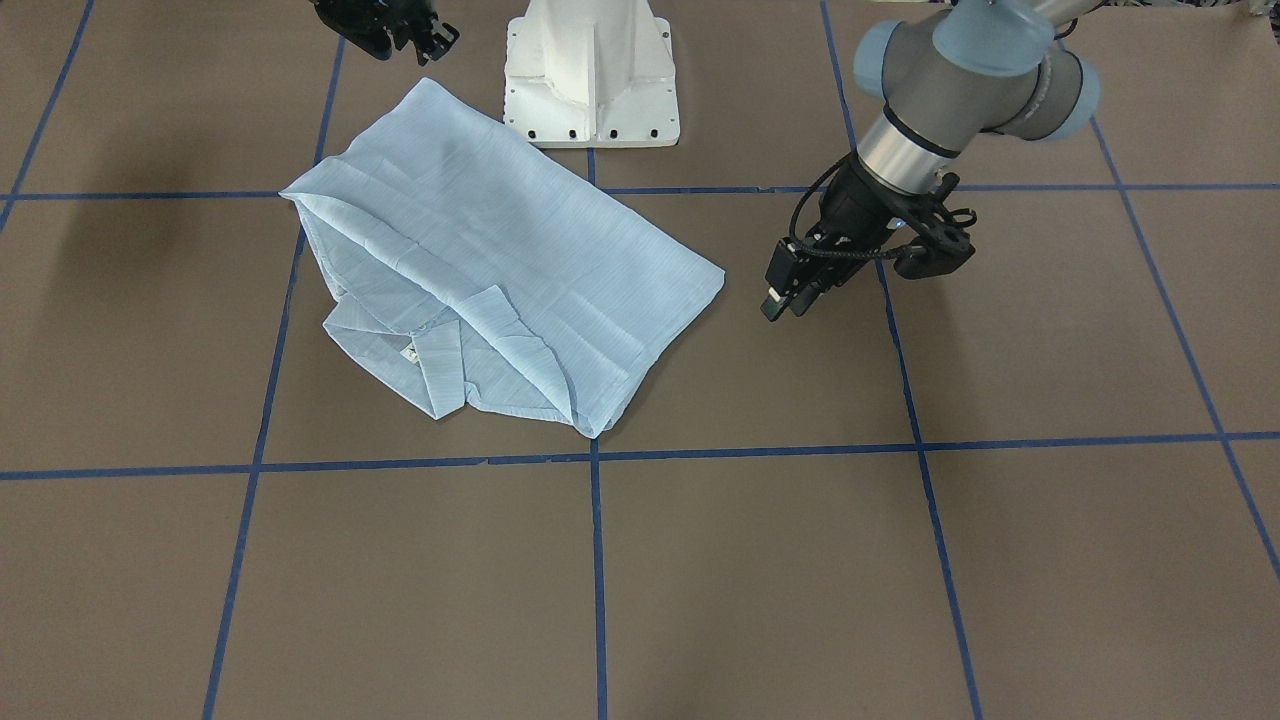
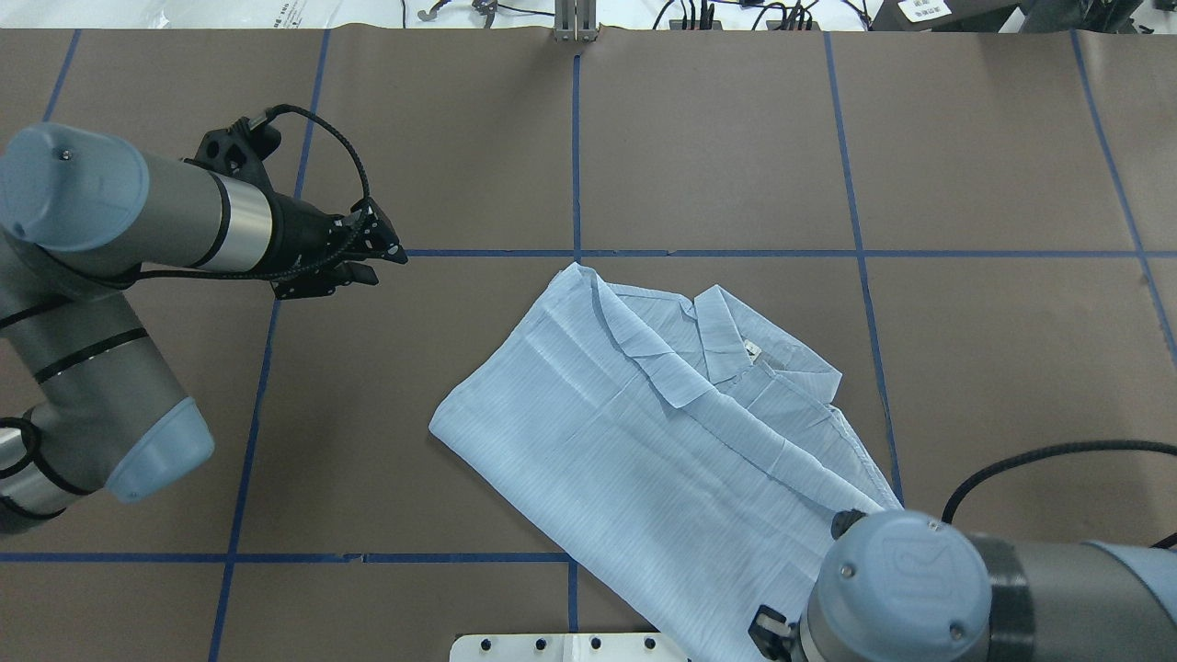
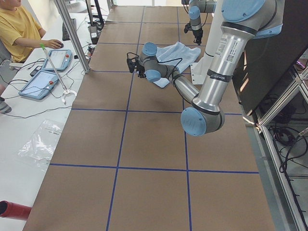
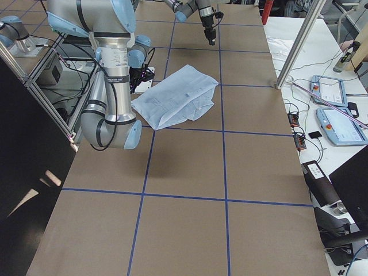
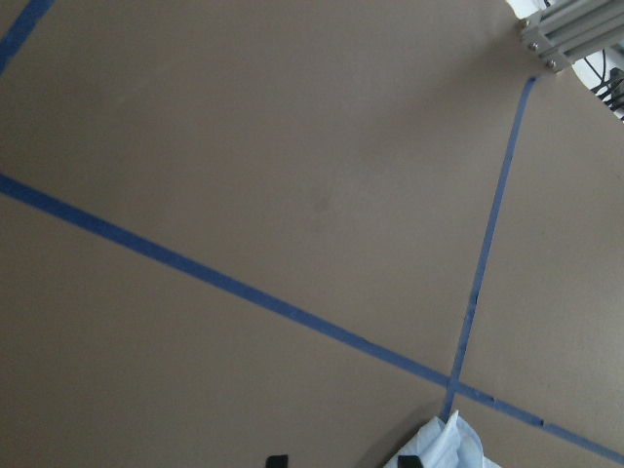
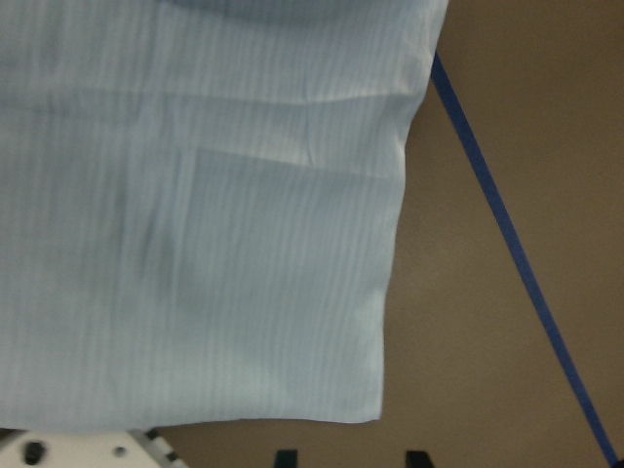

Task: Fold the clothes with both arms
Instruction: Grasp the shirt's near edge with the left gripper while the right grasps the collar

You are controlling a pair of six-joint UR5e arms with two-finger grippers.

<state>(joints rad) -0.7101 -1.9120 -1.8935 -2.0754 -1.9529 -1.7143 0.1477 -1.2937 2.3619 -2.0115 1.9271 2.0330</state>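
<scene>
The light blue striped shirt (image 1: pixel 520 270) lies folded into a rough rectangle on the brown table, its collar (image 1: pixel 440 370) and neck label showing along one long side. It also shows in the overhead view (image 2: pixel 644 441). My left gripper (image 1: pixel 778 303) hangs open and empty above bare table beside the shirt, apart from it; in the overhead view the left gripper (image 2: pixel 386 264) is left of the shirt. My right gripper (image 1: pixel 430 40) is open and empty above the shirt's corner nearest the base. The right wrist view shows the shirt's hem corner (image 6: pixel 195 244) below the open right gripper (image 6: pixel 351 458).
The white pedestal base (image 1: pixel 590 70) stands against the shirt's near edge. Blue tape lines (image 1: pixel 596 560) grid the brown table. An operator in yellow (image 3: pixel 19 29) sits at a side desk with tablets. A metal post (image 2: pixel 576 23) stands at the far edge.
</scene>
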